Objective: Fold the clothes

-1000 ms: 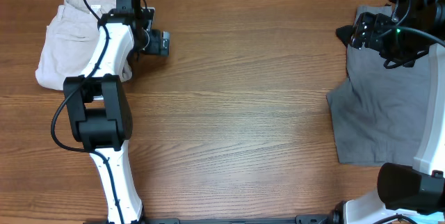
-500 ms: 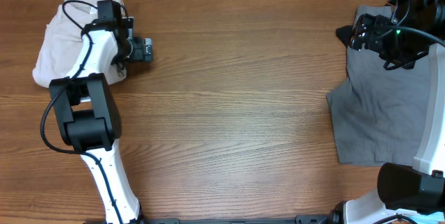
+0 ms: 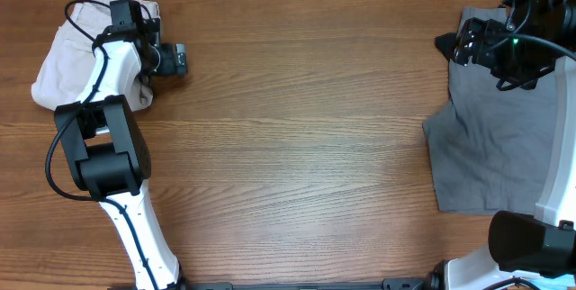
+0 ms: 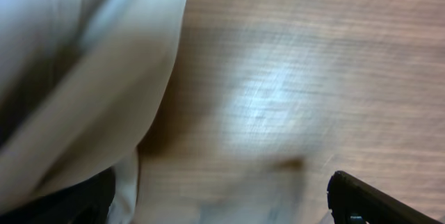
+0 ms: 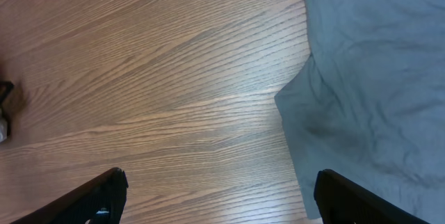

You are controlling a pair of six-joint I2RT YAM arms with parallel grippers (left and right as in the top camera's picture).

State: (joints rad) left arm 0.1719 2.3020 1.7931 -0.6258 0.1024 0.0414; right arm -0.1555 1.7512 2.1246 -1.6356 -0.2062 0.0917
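The pale beige khaki shorts (image 3: 76, 51) lie bunched at the table's far-left back corner. My left arm reaches over them, and my left gripper (image 3: 173, 59) sticks out just past their right edge. In the blurred left wrist view the beige cloth (image 4: 83, 78) fills the left side and lies against my left finger. The left gripper (image 4: 219, 196) is open with bare wood between the fingers. The grey shorts (image 3: 490, 137) lie flat at the right edge. My right gripper (image 3: 463, 42) hovers open over their left edge (image 5: 375, 78), with wood between the fingers (image 5: 219, 189).
The wooden table (image 3: 297, 146) spreads between the two garments. A dark piece of cloth (image 3: 446, 41) pokes out beside the grey shorts at the back right. Both arm bases stand at the front edge.
My left arm has swung left, and the beige shorts have shifted and bunched further left with it. The right arm and the grey shorts have not moved.
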